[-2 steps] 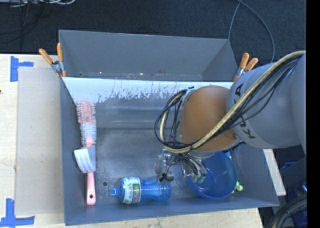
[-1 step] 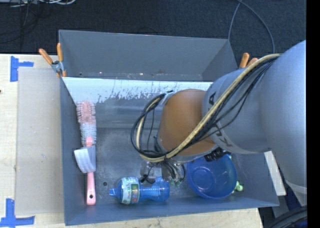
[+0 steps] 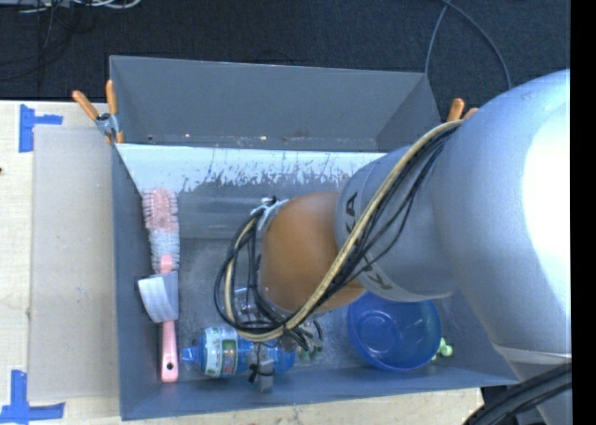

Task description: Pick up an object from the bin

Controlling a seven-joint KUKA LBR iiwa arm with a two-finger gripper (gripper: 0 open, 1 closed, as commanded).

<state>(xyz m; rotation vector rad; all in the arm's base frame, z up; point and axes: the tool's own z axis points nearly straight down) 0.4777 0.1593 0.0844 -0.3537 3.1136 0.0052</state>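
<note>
Bottle (image 3: 222, 355), small, w/ blue cap and a greenish label, is seen lying on its side on the floor of the bin (image 3: 279, 125). It lies close along the near wall, cap toward the view's left. The gripper (image 3: 264, 372) is seen low in the bin, right at the bottle's capless end, below the arm's orange cover (image 3: 298, 246) and a loop of black cables (image 3: 233, 283). Contact btwn gripper and bottle looks likely but can't be confirmed, since much is masked by the cables and wrist. Jaw state cannot be told: neither spread nor pressed together is shown, so no grip is claimed.

Other objs noted:
- A pink brush (image 3: 163, 227) is laid along the view's left wall, w/ a whitish piece (image 3: 158, 297) across its handle. The handle's end is just beside the bottle's cap.
- A blue bowl (image 3: 396, 330) is set upright on the floor to the view's right of the gripper, near but apart.
- A tiny green item (image 3: 445, 349) sits past the bowl, too small to be identified.

Progress, as judged: the approach part appears done, as the gripper is placed at floor level by an obj. Nothing is seen lifted, and the bottle rests on the floor. The bottle is assumed to be the target from nearness only. Left to do: a firm closure on it, then a lift clear of the rim. The task is est. at midway at best. Being round, the bottle may be expected to roll when it is squeezed.
</note>
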